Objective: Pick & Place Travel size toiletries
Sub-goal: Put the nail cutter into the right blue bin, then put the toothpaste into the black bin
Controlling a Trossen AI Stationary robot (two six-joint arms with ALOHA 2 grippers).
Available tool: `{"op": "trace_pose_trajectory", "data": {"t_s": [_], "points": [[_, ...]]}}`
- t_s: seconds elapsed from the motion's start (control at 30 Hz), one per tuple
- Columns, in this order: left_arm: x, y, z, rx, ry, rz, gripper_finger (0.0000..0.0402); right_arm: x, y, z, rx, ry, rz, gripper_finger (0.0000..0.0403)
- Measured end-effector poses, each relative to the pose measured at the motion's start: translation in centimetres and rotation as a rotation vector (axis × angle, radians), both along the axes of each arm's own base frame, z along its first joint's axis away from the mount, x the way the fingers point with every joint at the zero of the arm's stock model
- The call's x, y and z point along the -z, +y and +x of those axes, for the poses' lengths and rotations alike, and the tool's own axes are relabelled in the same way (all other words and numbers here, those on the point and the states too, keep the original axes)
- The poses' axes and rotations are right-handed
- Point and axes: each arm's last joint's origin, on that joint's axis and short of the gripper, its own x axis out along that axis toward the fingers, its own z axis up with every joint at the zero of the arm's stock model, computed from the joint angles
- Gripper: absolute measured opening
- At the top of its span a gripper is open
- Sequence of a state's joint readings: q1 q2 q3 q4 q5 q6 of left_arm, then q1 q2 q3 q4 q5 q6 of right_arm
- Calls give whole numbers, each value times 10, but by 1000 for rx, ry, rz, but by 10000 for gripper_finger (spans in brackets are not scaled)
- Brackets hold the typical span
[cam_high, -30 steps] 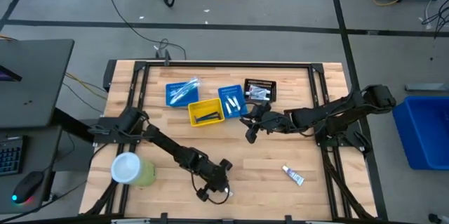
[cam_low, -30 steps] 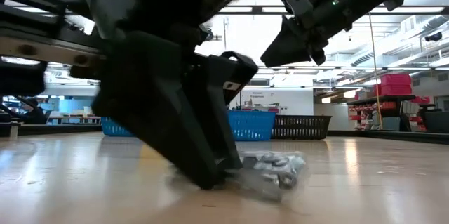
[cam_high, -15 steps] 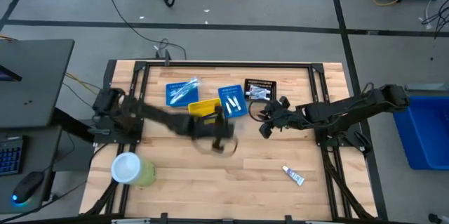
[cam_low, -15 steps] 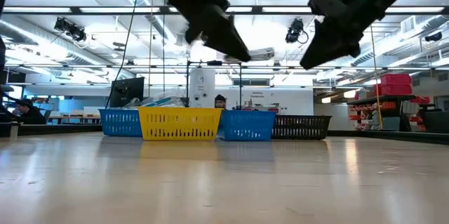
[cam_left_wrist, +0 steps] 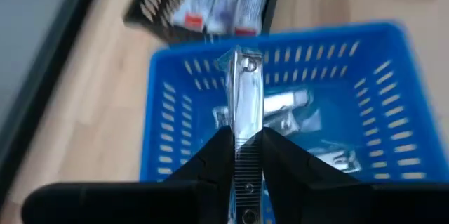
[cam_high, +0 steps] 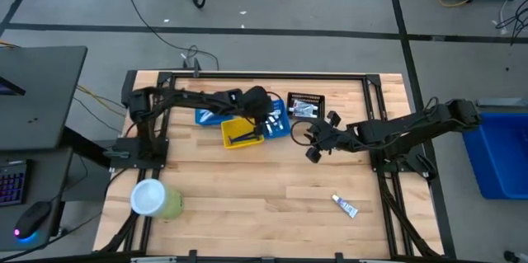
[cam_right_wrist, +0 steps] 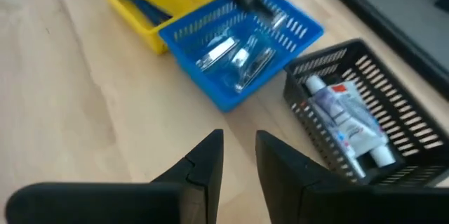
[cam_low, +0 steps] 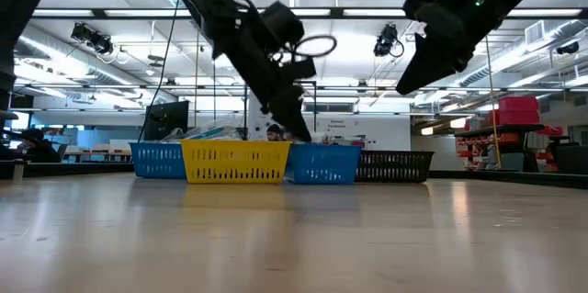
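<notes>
No legible text, label, brand, number or sign found. Print on the white tubes (cam_right_wrist: pixel 351 122) inside the black bin (cam_right_wrist: pixel 393 97) shows only as red and blue marks, not readable.

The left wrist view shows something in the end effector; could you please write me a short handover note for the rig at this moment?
Left end effector: shut on a metal nail clipper, over the right-hand blue bin, which already holds similar clippers.
Right end effector: open and empty, above bare table beside that bin and the black bin.
Done: tubes lie in the black bin, dark razors in the yellow bin, and items in the other blue bin.
Left: release the clipper, then fetch the one white tube lying loose on the table on the right arm's side.
</notes>
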State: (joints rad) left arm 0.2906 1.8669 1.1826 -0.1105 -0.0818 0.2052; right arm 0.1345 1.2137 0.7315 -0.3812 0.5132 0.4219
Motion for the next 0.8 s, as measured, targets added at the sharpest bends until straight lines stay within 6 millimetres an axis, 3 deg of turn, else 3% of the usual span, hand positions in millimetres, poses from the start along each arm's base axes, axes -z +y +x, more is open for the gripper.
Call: {"op": "trace_pose_trajectory", "data": {"t_s": [0.2,0.53,0.67,0.8], "points": [[19,13,-1,-25,44,-43,82,-2,-7,2,43,-29,-21,108],[19,8,1,8,38,-55,121,-2,-9,2,53,-32,-20,131],[13,1,3,46,38,-19,131,-2,-9,2,58,-36,-11,143],[-5,-10,3,85,56,-23,129,-1,-7,3,14,-26,39,153]]}}
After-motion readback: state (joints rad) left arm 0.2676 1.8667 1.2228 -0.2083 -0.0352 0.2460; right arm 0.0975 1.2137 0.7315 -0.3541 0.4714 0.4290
